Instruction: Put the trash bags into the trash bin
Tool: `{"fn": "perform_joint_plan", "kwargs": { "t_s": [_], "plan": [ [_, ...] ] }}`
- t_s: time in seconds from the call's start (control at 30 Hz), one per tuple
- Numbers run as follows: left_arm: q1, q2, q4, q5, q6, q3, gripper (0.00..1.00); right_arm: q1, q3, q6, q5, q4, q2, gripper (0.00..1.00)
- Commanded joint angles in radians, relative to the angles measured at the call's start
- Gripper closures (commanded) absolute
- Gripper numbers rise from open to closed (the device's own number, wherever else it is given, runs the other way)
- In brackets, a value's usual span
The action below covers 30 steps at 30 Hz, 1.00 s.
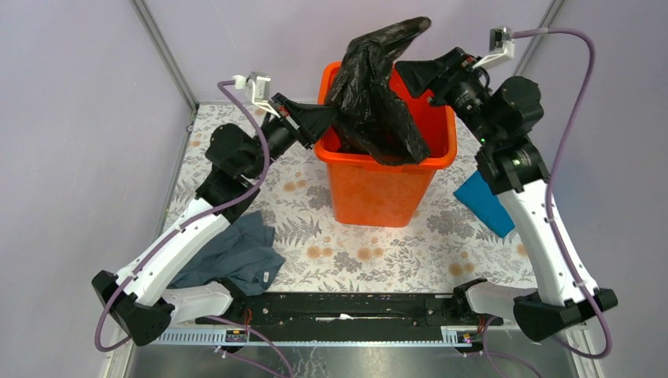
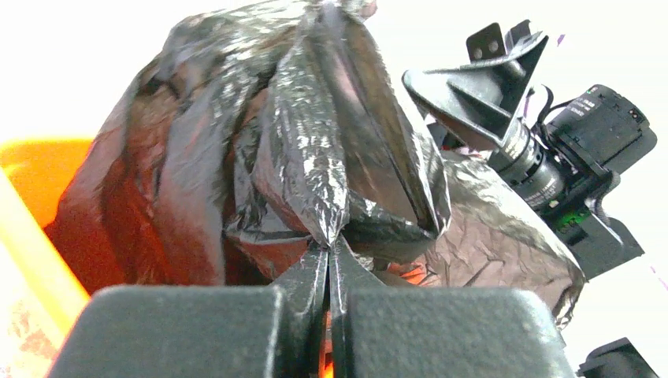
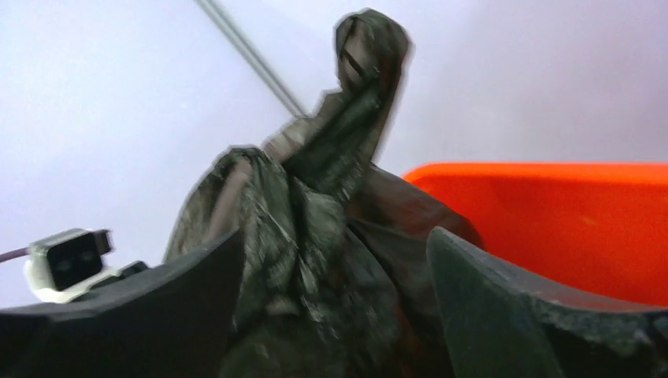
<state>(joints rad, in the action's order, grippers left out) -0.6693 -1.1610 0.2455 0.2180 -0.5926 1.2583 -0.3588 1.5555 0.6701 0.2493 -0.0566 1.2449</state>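
The orange trash bin (image 1: pixel 370 189) stands mid-table. A black crinkly trash bag (image 1: pixel 378 87) rises out of it in a tall peak and drapes over the near rim. My left gripper (image 1: pixel 335 120) reaches in from the left at the rim, shut on a pinched fold of the bag (image 2: pixel 315 157); the tips (image 2: pixel 329 246) meet on the film. My right gripper (image 1: pixel 410 72) is at the bag's upper right, open, with the bag just beyond its wide-spread fingers (image 3: pixel 473 276). The bin's inner wall (image 3: pixel 567 213) shows orange behind.
A grey-blue cloth (image 1: pixel 228 256) lies by the left arm's base. A bright blue cloth (image 1: pixel 484 201) lies right of the bin beside the right arm. The floral table cover (image 1: pixel 370 252) spreads in front of the bin. Frame posts stand at the back corners.
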Motion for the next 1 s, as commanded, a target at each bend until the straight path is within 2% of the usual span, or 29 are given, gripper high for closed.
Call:
{"fn": "perform_joint_plan", "kwargs": {
  "t_s": [0.0,0.23,0.37,0.43,0.63,0.77,0.8,0.9,0.97],
  "plan": [
    [0.000,0.082,0.165,-0.049,0.032,-0.051,1.00,0.000,0.052,-0.163,-0.136,0.303,-0.082,0.03],
    [0.000,0.050,0.191,-0.009,0.007,-0.046,1.00,0.000,0.183,-0.286,0.112,0.458,-0.084,0.00],
    [0.000,0.014,0.182,0.042,-0.010,-0.019,1.00,0.000,0.403,-0.362,0.108,0.656,0.018,0.00],
    [0.001,-0.007,0.149,0.062,-0.009,0.015,1.00,0.000,0.470,-0.371,0.110,0.682,0.048,0.00],
    [0.001,-0.009,0.154,0.073,-0.018,0.013,1.00,-0.005,0.406,-0.358,0.189,0.664,0.049,0.00],
    [0.001,-0.005,0.135,0.066,-0.010,0.022,1.00,-0.026,0.349,-0.410,0.067,0.705,0.049,0.01],
    [0.001,-0.003,0.144,0.069,-0.015,0.018,1.00,-0.028,0.344,-0.425,0.037,0.713,0.052,0.03],
    [0.001,-0.008,0.161,0.081,-0.029,0.011,1.00,-0.032,0.326,-0.434,-0.026,0.686,0.057,0.19],
    [0.001,0.000,0.147,0.070,-0.022,0.010,1.00,-0.032,0.285,-0.388,-0.145,0.624,0.039,0.40]
  ]
}}
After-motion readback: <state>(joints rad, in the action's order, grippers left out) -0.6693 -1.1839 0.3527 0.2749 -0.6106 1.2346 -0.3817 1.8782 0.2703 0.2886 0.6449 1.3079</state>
